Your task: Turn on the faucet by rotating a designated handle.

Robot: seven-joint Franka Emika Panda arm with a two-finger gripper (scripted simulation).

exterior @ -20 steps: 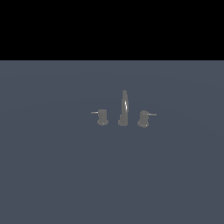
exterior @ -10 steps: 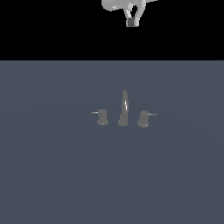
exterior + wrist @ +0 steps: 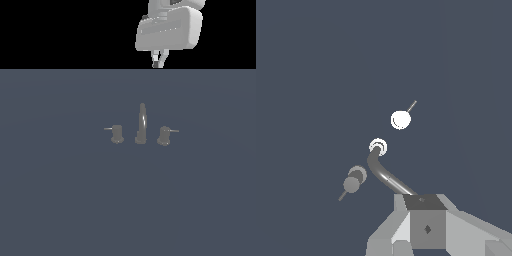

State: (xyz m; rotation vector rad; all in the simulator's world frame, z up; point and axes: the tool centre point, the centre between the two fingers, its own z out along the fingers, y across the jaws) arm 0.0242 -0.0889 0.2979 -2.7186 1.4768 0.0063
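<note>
The faucet [image 3: 142, 125] stands mid-table: a tall thin arched spout with two stubby knobs. The handle [image 3: 164, 135] is the knob on the exterior view's right, its thin pin pointing right. The twin knob [image 3: 117, 134] has its pin pointing left. My gripper [image 3: 158, 63] hangs high above and behind the faucet, touching nothing; its fingers look closed together and empty. In the wrist view the spout [image 3: 387, 174] curves toward my fingers [image 3: 427, 225], with a bright knob [image 3: 400, 120] and a grey knob [image 3: 354, 180] on either side; I cannot tell which one is the handle.
The flat dark blue-grey table surface [image 3: 60, 200] spreads around the faucet. The white bulk of the arm's hand [image 3: 169, 27] fills the top of the exterior view. Nothing else shows.
The arm came into the exterior view from the top and has descended; the hand now looks larger and its fingertips sit lower. The faucet and both knobs have not moved.
</note>
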